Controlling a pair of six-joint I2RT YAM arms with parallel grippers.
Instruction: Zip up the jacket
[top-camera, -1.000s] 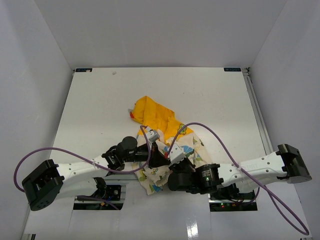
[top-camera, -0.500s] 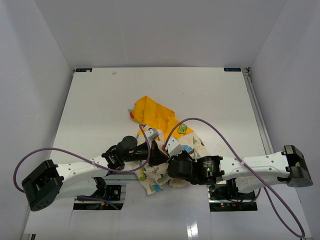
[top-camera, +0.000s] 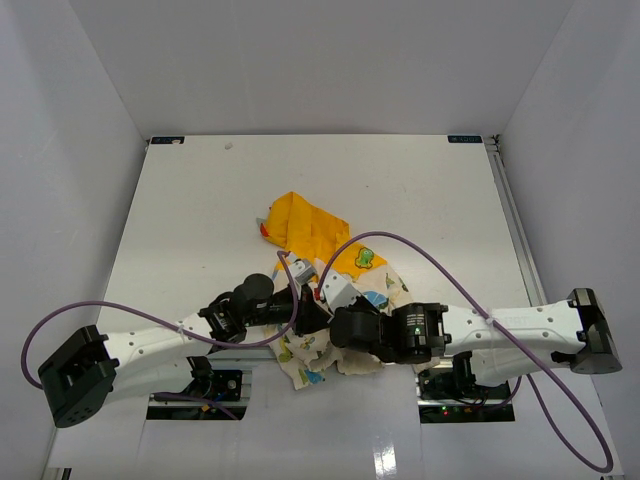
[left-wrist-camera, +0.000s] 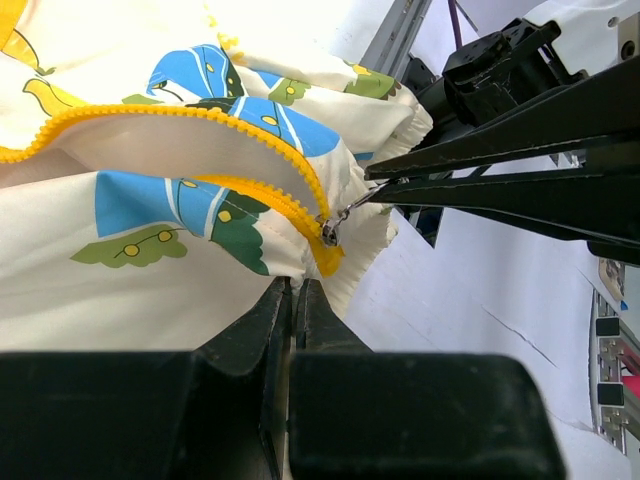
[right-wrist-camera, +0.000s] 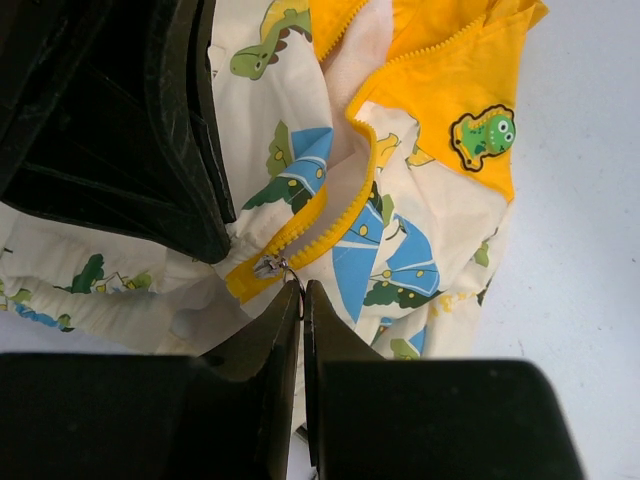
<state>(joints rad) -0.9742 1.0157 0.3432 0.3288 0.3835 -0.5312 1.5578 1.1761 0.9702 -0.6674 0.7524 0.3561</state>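
Observation:
The jacket (top-camera: 312, 228) lies crumpled near the table's front, its yellow hood toward the back and its cream printed body under both grippers. My left gripper (top-camera: 312, 312) is shut on the cream hem (left-wrist-camera: 296, 282) just below the bottom end of the yellow zipper (left-wrist-camera: 300, 205). My right gripper (top-camera: 330, 312) is shut on the small metal zipper pull (right-wrist-camera: 300, 290), which hangs from the slider (right-wrist-camera: 268, 266) at the bottom of the zipper strip (right-wrist-camera: 330, 225). The two zipper sides spread apart above the slider. The right fingers (left-wrist-camera: 480, 190) reach in from the right in the left wrist view.
The white table (top-camera: 200, 200) is walled in white on three sides. A metal rail (top-camera: 512, 220) runs along its right edge. Purple cables (top-camera: 440, 270) loop over both arms. The left gripper's black fingers (right-wrist-camera: 150, 150) fill the upper left of the right wrist view.
My right arm has risen a little and its gripper is still beside the left gripper at the bottom of the zipper. The left arm has barely moved.

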